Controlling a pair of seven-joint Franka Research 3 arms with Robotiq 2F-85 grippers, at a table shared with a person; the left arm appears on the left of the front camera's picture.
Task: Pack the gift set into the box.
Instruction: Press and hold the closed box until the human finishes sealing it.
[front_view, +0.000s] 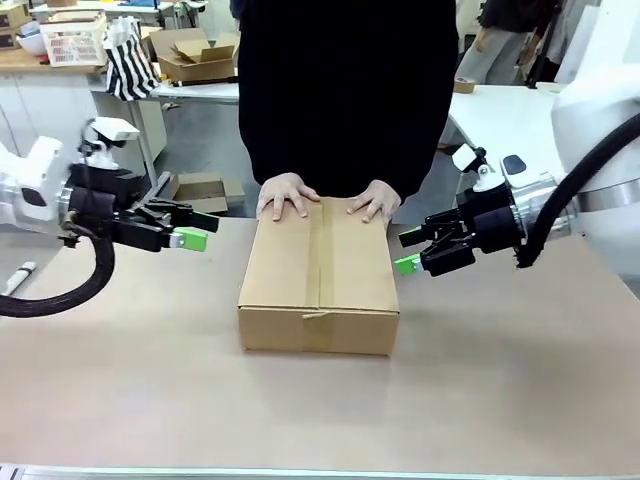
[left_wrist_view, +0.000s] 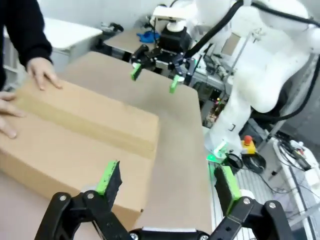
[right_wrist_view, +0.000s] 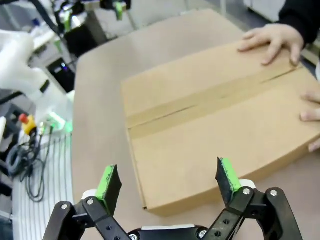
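The box (front_view: 318, 275) is seen closed on the table (front_view: 500, 400), its flaps folded flat and a tape strip (front_view: 321, 250) run along the centre seam. It lies between the two pincers: just inboard of the right gripper (front_view: 408, 251), whose lower green pad is almost level with the box's near right edge, and a little farther inboard of the left gripper (front_view: 192, 232). Both pincers are held wide and empty; this is confirmed in the wrist views, where each pair of green pads is spread apart with only the box ahead of them.

The person's hands (front_view: 287, 195) are laid flat on the far end of the lid, beyond both pincers (probably to keep the flaps down and the box from sliding).

The gift set cannot be seen anywhere; it is judged to be already inside the closed box, though this is not shown. On that reading the packing is nearly or fully done.

The arms appear to be coming in toward the box from either side, while the hands are still on the lid. A slip of the box toward the right pincer would take it under the raised pads, without contact.
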